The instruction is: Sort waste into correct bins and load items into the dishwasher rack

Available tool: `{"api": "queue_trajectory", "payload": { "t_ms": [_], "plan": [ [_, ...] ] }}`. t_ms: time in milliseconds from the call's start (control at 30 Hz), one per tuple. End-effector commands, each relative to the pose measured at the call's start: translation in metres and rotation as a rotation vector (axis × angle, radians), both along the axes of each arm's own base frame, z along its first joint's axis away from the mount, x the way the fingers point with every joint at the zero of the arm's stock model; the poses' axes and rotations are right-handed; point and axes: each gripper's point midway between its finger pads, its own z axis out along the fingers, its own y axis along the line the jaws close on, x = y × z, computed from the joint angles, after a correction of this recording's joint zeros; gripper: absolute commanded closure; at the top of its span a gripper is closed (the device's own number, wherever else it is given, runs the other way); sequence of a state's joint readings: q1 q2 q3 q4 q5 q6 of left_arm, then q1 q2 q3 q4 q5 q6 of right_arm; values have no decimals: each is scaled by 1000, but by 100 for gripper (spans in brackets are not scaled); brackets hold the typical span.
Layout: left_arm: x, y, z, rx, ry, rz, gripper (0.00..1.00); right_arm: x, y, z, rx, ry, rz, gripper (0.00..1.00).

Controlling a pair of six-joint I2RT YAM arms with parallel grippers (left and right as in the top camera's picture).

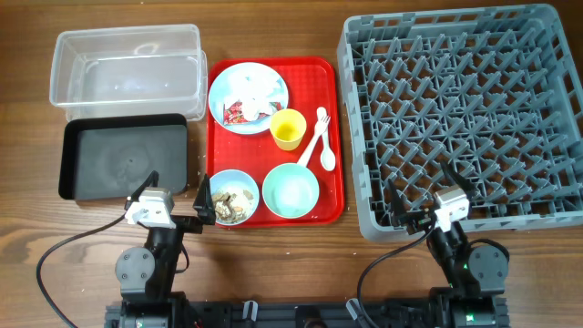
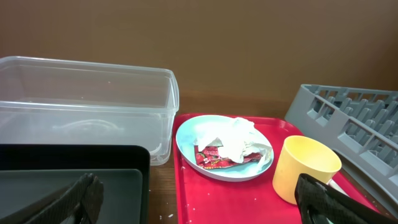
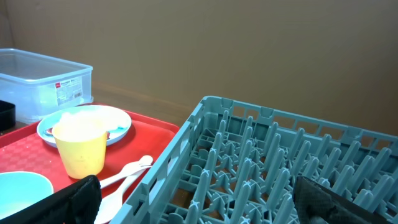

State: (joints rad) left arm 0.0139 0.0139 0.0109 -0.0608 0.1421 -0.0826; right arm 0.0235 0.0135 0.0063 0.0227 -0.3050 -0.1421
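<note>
A light blue plate (image 1: 248, 96) holds a crumpled napkin (image 2: 239, 140) and a red-and-white wrapper (image 2: 214, 158). Next to it on the red tray are the yellow cup (image 1: 288, 128), the white fork and spoon (image 1: 319, 141), a bowl with rice scraps (image 1: 229, 197) and an empty bowl (image 1: 291, 191). The clear tub (image 1: 127, 64) and the black tray (image 1: 123, 159) lie at the left, the grey rack (image 1: 465, 118) at the right. My left gripper (image 2: 199, 205) is open and empty over the gap between black tray and red tray. My right gripper (image 3: 205, 202) is open and empty over the rack's near left corner.
The red serving tray (image 1: 273, 64) lies between the bins and the rack. Small white crumbs lie on it and on the wood beside the black tray (image 2: 168, 214). Both arm bases stand at the table's front edge.
</note>
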Motion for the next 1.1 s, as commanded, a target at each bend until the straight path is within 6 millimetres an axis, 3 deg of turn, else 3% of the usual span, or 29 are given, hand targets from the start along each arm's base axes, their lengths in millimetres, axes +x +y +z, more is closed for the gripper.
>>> {"api": "queue_trajectory", "payload": {
  "t_ms": [0,1067],
  "plan": [
    [0,1,-2,16,0,5,0,1,-2,-1,11,7,-13,0],
    [0,3,-2,24,0,15,0,1,-2,-1,11,6,-13,0]
  ]
}}
